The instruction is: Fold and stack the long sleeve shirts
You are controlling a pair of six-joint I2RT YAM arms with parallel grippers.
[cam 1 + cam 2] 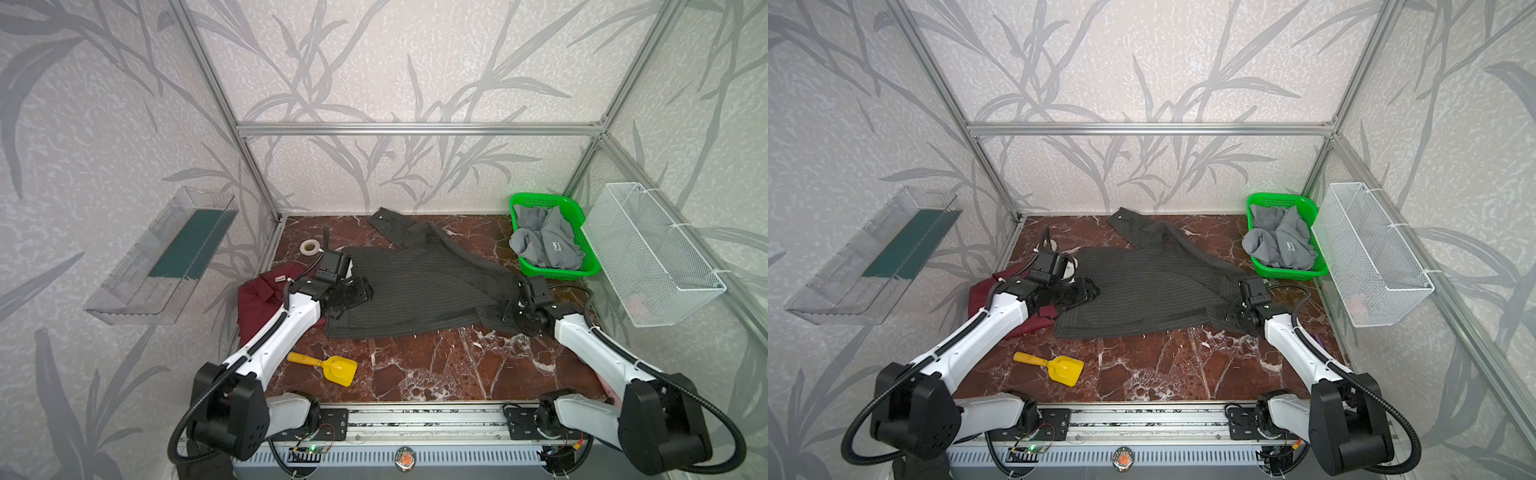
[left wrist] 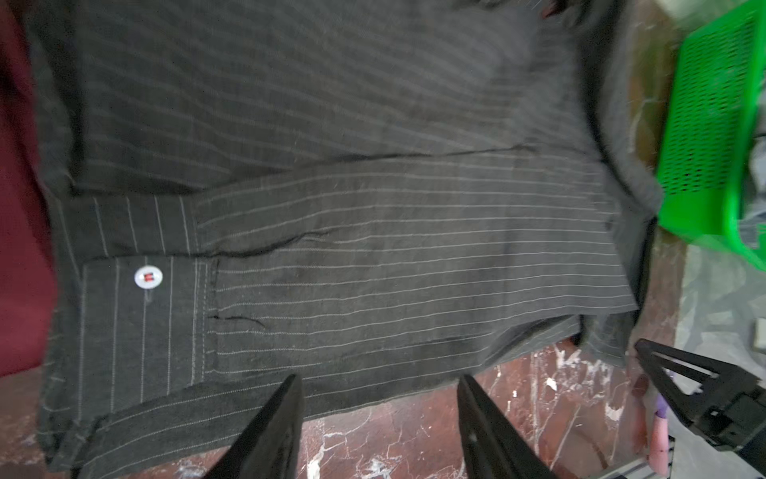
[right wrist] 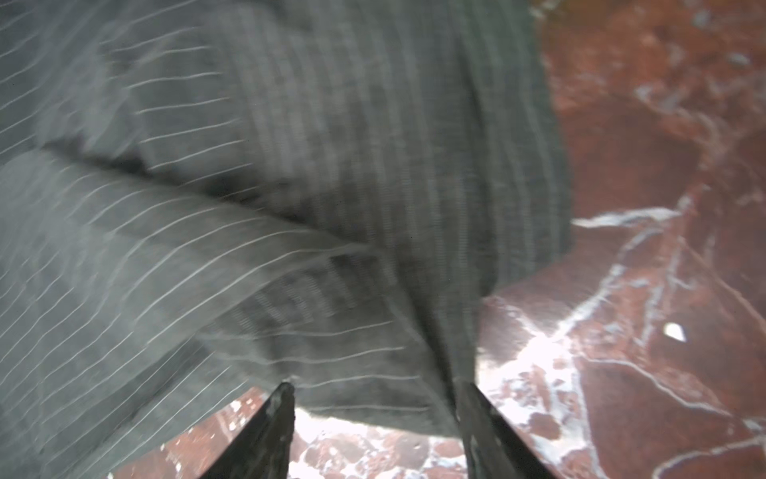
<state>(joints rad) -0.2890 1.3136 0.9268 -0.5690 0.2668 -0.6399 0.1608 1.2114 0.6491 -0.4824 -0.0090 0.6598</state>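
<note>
I work on a reddish-brown marble tabletop (image 1: 436, 365) veined with white, fenced by an aluminium frame (image 1: 415, 129) and walls papered with grey leaf patterns (image 1: 415, 62).

The charcoal pinstriped shirt (image 1: 419, 286) lies spread across the middle of the table. One sleeve runs back toward the rear wall, and another is folded across the body, its cuff showing a white button (image 2: 148, 277). The maroon shirt (image 1: 257, 299) lies crumpled at the left edge of the table, partly under the pinstriped shirt's left side and under my left arm. The light grey shirt (image 1: 544, 241) sits bunched in a green plastic basket (image 1: 540, 197) at the far right corner.

My left gripper (image 2: 379, 379) hovers over the pinstriped shirt's left edge with its jaws apart and nothing pinched between them. My right gripper (image 3: 373, 385) is low at the shirt's right edge. Its jaws also stand apart, with a fold of pinstriped cloth lying loose between them.

A yellow toy shovel (image 1: 328, 365) rests on bare marble near the front, well apart from the shirts. A roll of white tape (image 1: 311, 247) sits near the back left. A white wire mesh basket (image 1: 652, 257) hangs on the right wall, and a clear plastic tray (image 1: 158, 262) is fixed to the left wall.
</note>
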